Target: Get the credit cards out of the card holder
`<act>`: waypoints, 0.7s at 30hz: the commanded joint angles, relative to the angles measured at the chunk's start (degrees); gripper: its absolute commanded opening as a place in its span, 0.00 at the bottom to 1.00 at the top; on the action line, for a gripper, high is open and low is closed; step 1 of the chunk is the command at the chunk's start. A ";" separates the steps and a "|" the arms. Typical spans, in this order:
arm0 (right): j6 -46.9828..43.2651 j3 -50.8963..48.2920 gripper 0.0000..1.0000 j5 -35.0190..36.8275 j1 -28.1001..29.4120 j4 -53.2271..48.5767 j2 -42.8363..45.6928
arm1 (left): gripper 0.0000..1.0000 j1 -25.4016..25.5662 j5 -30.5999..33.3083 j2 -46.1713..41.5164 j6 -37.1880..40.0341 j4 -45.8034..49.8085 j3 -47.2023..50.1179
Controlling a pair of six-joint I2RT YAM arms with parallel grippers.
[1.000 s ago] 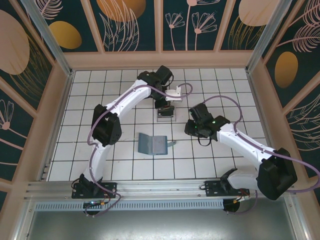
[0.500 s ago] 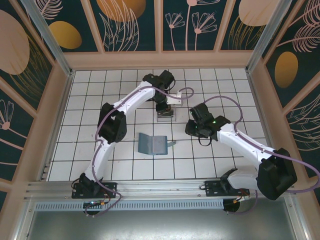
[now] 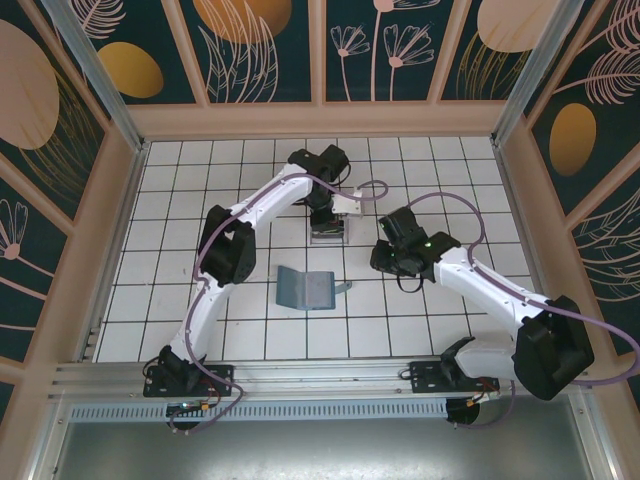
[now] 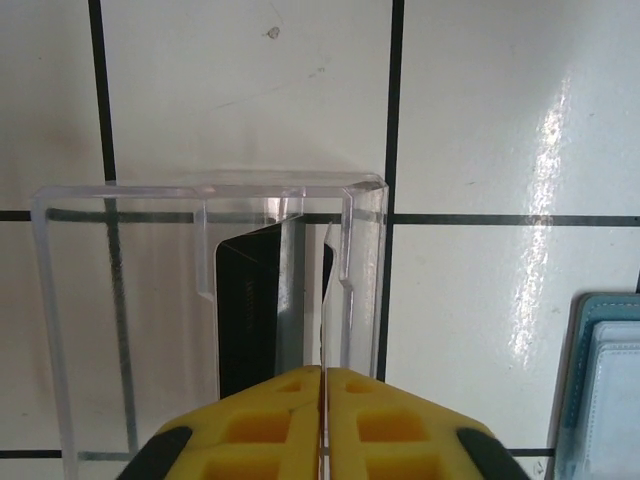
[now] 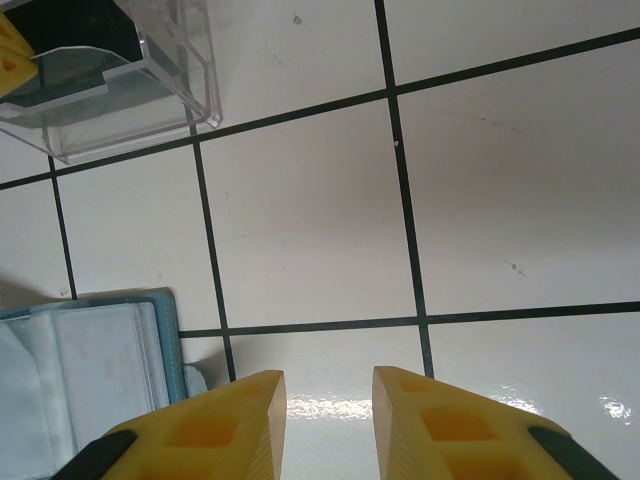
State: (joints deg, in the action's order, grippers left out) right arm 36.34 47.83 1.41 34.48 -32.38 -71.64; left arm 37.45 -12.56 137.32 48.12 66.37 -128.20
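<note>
Job: get the credit cards out of the card holder (image 3: pixel 305 288).
Where the card holder is: it lies open and flat on the white tabletop (image 3: pixel 180 250), between the two arms. A pale card (image 5: pixel 100 370) sits in its pocket.
Its long way: side to side, as seen from above.
Clear box (image 3: pixel 328 232): just past the card holder, farther from the arm bases. A dark card (image 4: pixel 255 310) stands inside it.
Left pincer (image 4: pixel 322 385): right over the clear box. Its yellow tips are pressed almost together on a thin card (image 4: pixel 322 300), which I see from its edge.
Right pincer (image 5: pixel 328 385): its tips are apart with nothing between them. It hangs over bare tiles.
Which way to go: the card holder is to the left of the right pincer and a bit nearer the bases, close by.
Which arm is nearer: both are close. I think the right one fits best, because it is free.
</note>
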 commanded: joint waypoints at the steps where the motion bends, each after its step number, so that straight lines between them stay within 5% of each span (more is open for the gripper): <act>1: 0.14 -0.50 0.30 0.09 -0.51 0.31 0.18 | 0.19 0.06 2.64 1.46 0.19 0.45 -1.66; 9: 0.05 0.07 0.30 0.63 -0.48 -0.21 0.32 | 0.32 0.00 4.20 -2.95 -0.30 -6.26 1.82; 21: -0.08 -0.02 0.30 -4.22 -0.27 3.02 -0.34 | 0.34 0.01 2.35 -11.26 -4.65 -15.51 11.06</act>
State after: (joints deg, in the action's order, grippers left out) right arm 36.32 47.83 -0.78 34.48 -31.46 -71.64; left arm 37.45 -8.75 130.37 46.33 54.61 -119.50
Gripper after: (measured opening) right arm 0.298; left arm 0.339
